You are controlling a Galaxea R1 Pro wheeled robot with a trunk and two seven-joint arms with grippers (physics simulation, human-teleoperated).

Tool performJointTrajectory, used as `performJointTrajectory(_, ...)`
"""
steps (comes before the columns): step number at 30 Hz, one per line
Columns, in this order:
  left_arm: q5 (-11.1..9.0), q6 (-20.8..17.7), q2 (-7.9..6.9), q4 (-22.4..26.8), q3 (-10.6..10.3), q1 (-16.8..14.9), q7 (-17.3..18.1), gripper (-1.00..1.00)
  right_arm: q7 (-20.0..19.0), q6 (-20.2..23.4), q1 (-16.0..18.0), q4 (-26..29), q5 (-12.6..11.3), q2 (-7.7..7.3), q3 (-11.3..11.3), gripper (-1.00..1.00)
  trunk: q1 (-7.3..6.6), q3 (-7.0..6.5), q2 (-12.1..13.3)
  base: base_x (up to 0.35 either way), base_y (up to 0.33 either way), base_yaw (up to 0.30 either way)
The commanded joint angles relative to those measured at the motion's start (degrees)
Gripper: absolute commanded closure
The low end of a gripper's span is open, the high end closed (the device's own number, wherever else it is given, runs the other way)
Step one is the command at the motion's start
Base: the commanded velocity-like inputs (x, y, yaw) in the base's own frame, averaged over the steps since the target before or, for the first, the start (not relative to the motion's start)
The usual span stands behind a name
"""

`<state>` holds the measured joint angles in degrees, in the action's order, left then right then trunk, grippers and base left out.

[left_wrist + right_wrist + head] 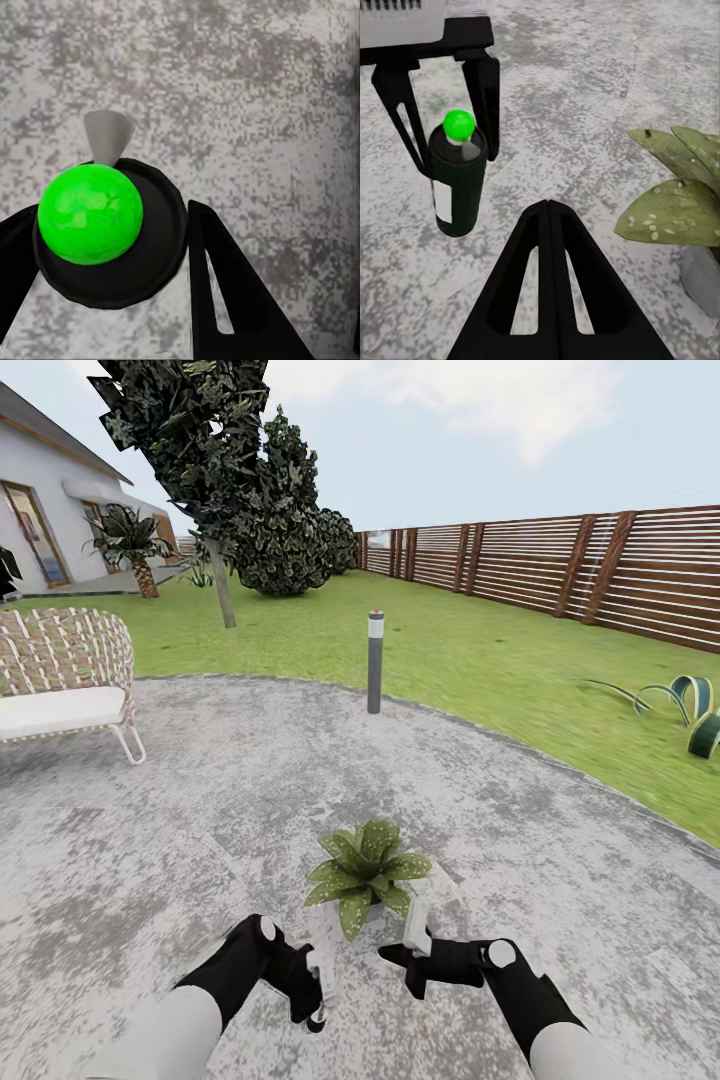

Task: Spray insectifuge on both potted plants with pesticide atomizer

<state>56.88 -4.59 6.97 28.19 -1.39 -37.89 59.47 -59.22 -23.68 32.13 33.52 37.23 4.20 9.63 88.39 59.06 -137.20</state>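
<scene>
One pesticide atomizer (pixel 457 180): dark-green bottle, white label, bright green ball on its black top, held upright between the fingers of the left hand (pixel 316 992), clamped on it above the patio (pixel 180 830). One potted plant (pixel 364 872) in view, speckled leaves, standing on the paving just beyond both hands; pot mostly hidden under foliage. Right hand (pixel 551 225): fingers together, holding nothing, near the plant. One grey bollard lamp (pixel 375 661) at the patio edge. One woven chair (pixel 62 678), cut off at the frame edge. One slatted fence (pixel 560 565).
</scene>
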Motion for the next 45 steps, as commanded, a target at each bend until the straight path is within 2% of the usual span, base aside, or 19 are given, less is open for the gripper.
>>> performJointTrajectory(1,0.2,-0.6,0.61,0.1,-0.1,-0.5,0.2,1.0,-0.3,-0.2,0.0,0.1,0.5,0.1,0.5,1.0,-0.01,0.05,0.0,0.0,0.0,0.0)
performJointTrajectory(2,0.2,-0.7,1.04,0.1,-0.1,-1.9,0.2,1.0,-0.3,-0.2,0.0,0.0,0.5,0.13,0.5,1.0,-0.01,0.05,0.0,0.0,0.0,0.0)
performJointTrajectory(5,0.2,-1.6,1.87,0.1,-0.1,-2.5,0.1,1.0,-0.3,-0.2,0.0,0.1,0.5,0.3,0.5,1.0,-0.01,0.05,0.0,0.0,0.0,0.0)
performJointTrajectory(8,0.2,-1.7,1.93,0.1,-0.1,-2.5,0.2,1.0,-0.2,-0.2,0.1,0.1,0.6,1.71,0.5,1.0,-0.01,0.05,0.0,0.0,0.0,0.0)
performJointTrajectory(11,0.2,-1.7,1.98,0.1,-0.1,-2.5,0.2,1.0,-0.2,-0.2,0.1,0.1,0.6,1.88,0.5,1.0,-0.01,0.05,0.0,0.0,0.0,0.0)
performJointTrajectory(29,-0.4,-1.2,2.93,0.1,0.1,-2.5,0.4,1.0,-0.2,-0.2,0.1,0.0,0.6,1.95,0.5,1.0,-0.01,0.05,0.0,0.0,0.0,0.0)
performJointTrajectory(45,-0.8,-0.9,3.03,0.0,0.3,-2.4,0.4,1.0,-0.2,-0.2,0.1,0.0,0.6,1.95,0.5,1.0,-0.01,0.05,0.0,0.0,0.0,0.0)
